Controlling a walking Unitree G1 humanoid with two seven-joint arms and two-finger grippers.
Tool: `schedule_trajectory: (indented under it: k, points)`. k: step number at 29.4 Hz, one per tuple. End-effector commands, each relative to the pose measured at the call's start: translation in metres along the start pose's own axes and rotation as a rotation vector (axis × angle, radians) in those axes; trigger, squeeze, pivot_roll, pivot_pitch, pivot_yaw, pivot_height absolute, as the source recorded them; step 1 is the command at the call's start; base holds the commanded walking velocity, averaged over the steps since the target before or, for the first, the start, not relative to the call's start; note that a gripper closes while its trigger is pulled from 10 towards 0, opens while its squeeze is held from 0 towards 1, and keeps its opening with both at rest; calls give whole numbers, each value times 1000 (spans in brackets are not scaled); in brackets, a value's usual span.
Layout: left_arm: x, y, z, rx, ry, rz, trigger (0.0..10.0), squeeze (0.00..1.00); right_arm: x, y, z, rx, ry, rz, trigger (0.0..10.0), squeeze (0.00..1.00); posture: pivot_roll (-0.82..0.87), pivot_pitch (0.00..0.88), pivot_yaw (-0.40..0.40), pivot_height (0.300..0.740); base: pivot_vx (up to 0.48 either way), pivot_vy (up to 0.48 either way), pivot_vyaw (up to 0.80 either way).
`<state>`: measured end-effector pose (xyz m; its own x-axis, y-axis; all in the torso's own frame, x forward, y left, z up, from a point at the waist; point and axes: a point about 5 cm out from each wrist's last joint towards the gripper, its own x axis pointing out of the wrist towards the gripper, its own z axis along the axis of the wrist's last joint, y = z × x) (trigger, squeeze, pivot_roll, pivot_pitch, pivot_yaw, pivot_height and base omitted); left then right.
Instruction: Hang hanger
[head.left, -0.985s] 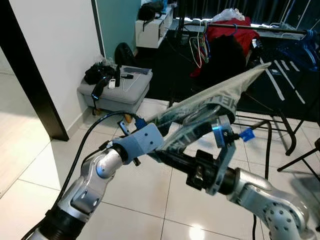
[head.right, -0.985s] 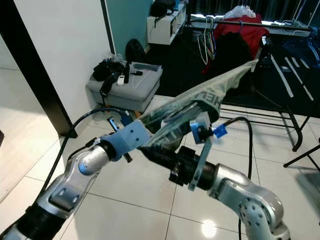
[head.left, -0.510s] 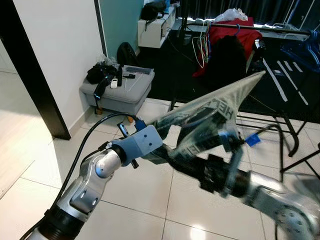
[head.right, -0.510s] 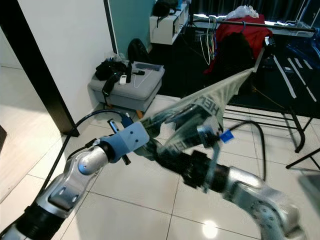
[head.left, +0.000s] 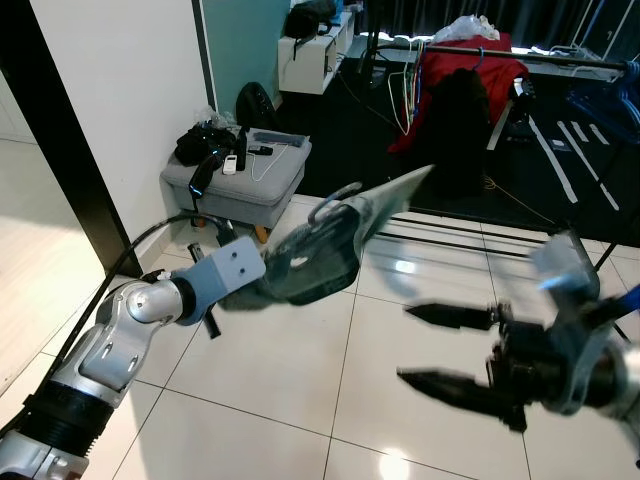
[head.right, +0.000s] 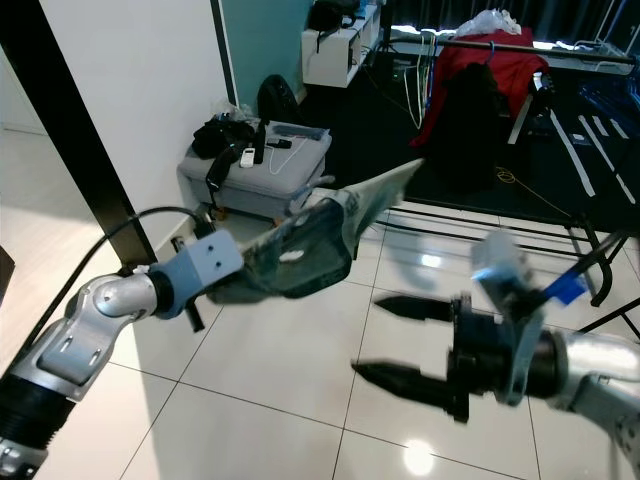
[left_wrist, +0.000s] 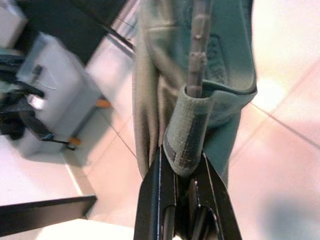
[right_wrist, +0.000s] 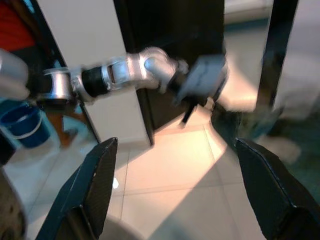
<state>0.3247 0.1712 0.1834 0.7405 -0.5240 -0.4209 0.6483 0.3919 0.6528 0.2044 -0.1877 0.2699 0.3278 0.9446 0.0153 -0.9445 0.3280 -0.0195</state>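
Hanger (head.left: 335, 205) draped in a grey-green garment (head.left: 320, 260) at frame centre, gripped by the left claw (left_wrist: 182, 185) clamped on its cloth-wrapped end, right claw (head.left: 440, 345) apart at lower right, fingers spread wide, clothes rack (head.left: 520, 50) upper right, white tiled floor (head.left: 300, 370).

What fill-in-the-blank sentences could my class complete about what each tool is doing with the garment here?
1. The left tool is shut on the grey-green ____.
2. The right tool has its fingers ____ and holds nothing.
3. The garment hangs above the white tiled ____.
4. Behind it, a red cloth drapes over a clothes ____.

Missing words: garment; open; floor; rack
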Motion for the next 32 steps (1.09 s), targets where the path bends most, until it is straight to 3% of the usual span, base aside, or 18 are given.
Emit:
schedule_trajectory:
  k: [1,3,4,5,6,7,8,15,26,32]
  points:
    - [-3,-1,-3,35,23,-73,10000,0,-5,-7,5,-22,-30,-57,10000,984,-42,71,-25,740,0,0,0]
    - [-8,-2,-5,46,28,-113,10000,0,-10,-12,5,-46,-4,-92,10000,953,-41,68,-24,740,0,0,0]
    - [-13,0,-6,59,38,-147,10000,0,-17,-17,3,-92,71,-134,10000,353,-38,66,-24,740,0,0,0]
    - [-13,0,-6,59,38,-147,10000,0,-17,-17,3,-92,71,-134,10000,353,-38,66,-24,740,0,0,0]
    - [-27,5,-6,117,41,-234,10000,0,-38,-27,-4,-160,283,-204,10000,0,-30,59,-32,740,0,0,0]
    - [-27,5,-6,117,41,-234,10000,0,-38,-27,-4,-160,283,-204,10000,0,-30,59,-32,740,0,0,0]
    - [-37,6,-2,161,19,-310,10000,0,-52,-32,-6,-183,408,-220,10000,0,-28,57,-34,740,0,0,0]
    - [-53,7,22,206,-120,-440,10000,0,-63,-20,-3,-132,526,-86,10000,0,-26,59,-29,740,0,0,0]
    - [-57,1,46,231,-260,-541,10000,0,-55,-19,-31,-176,663,27,10000,0,-30,62,-22,740,0,0,0]
    - [-57,-2,49,238,-280,-569,10000,0,-46,-22,-38,-207,650,52,10000,0,-28,64,-22,740,0,0,0]
